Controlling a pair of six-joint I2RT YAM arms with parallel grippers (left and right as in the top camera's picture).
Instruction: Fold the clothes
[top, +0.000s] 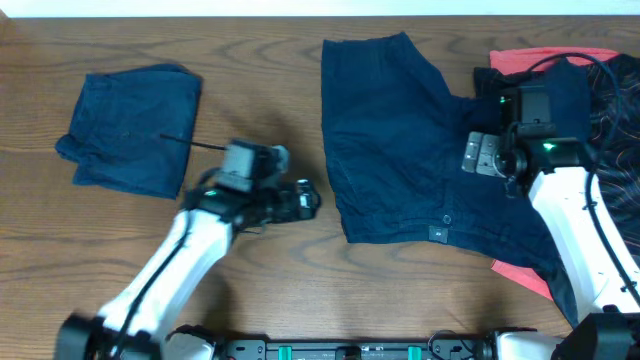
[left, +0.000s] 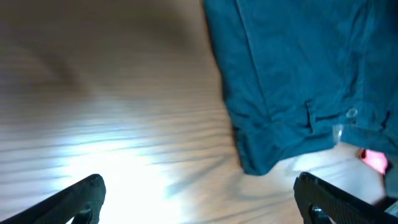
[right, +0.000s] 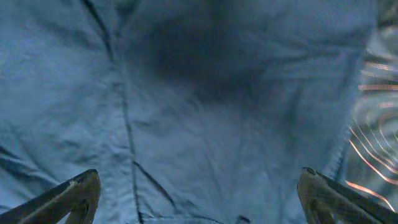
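Shorts (top: 400, 140) are recorded spread flat at centre-right of the table (top: 270, 290), waistband toward the near edge; a belt loop and button are seen along the waistband in the left wrist view. The right side of the shorts lies over a red garment (top: 545, 58). The step in hand is judged to be the first fold, not yet begun, as no edge is lifted. For a clean fold, the near-left waistband corner should be taken by the left gripper (top: 308, 198) and a matching edge by the right gripper (top: 484, 155). Both layers of the shorts should be pinched, and the red garment beneath should be left out of the grasp. The edges should be raised together and laid seam to seam without dragging. The left arm is extended low across bare table and pointed at the shorts' left edge, just beside it and not touching. Its fingers (left: 87, 190) are spread wide with nothing between them. The right arm is bent down over the shorts' right half, fingers likewise parted wide above the cloth; they are not touching the cloth. A folded garment (top: 130, 130) lies well apart at far left.
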